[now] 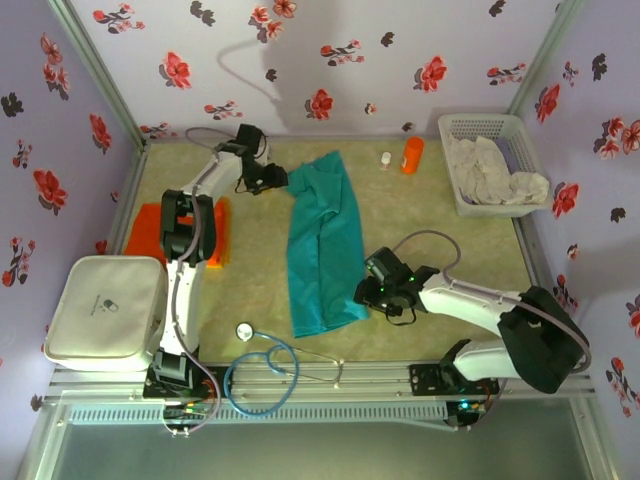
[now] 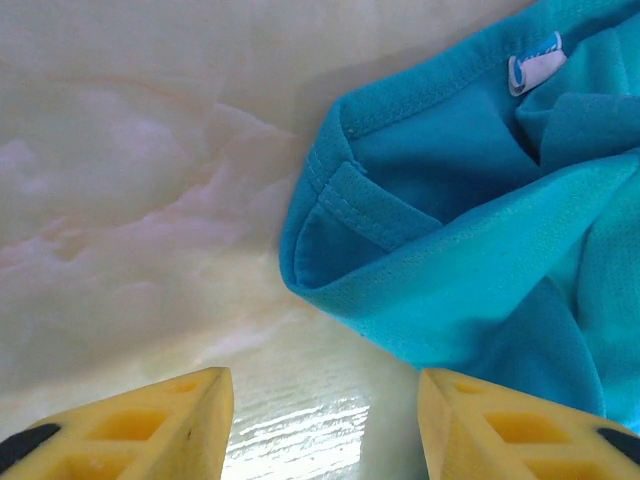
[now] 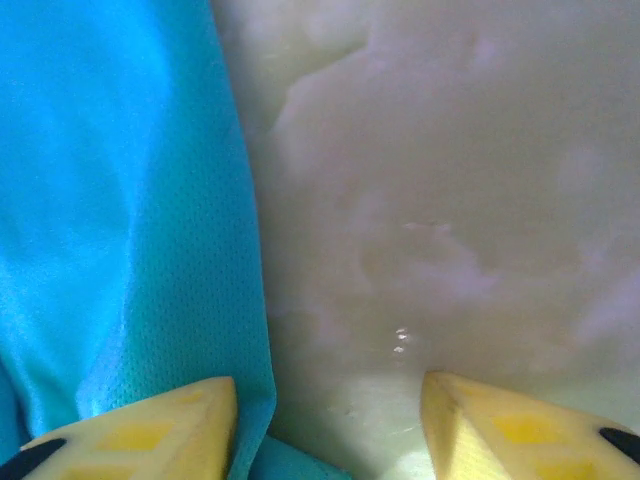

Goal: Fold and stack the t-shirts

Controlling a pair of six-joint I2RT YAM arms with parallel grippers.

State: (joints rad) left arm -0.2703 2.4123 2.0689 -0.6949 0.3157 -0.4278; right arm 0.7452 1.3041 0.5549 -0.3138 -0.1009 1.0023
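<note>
Teal t-shirt (image 1: 322, 245) lies mid-table, with both claws parted at its edges and gripping nothing.
I see the left gripper (image 2: 320, 405) by the collar corner and the right gripper (image 3: 330, 420) at the near-right hem. The orange t-shirt (image 1: 150, 232) lies left, the stethoscope (image 1: 265, 370) near, and the basket (image 1: 490, 165) far right. I can't read the collar tag (image 2: 535, 68).

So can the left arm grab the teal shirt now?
Probably yes: the left gripper hangs open right beside the teal shirt at its collar end, with just bare table between them.
</note>
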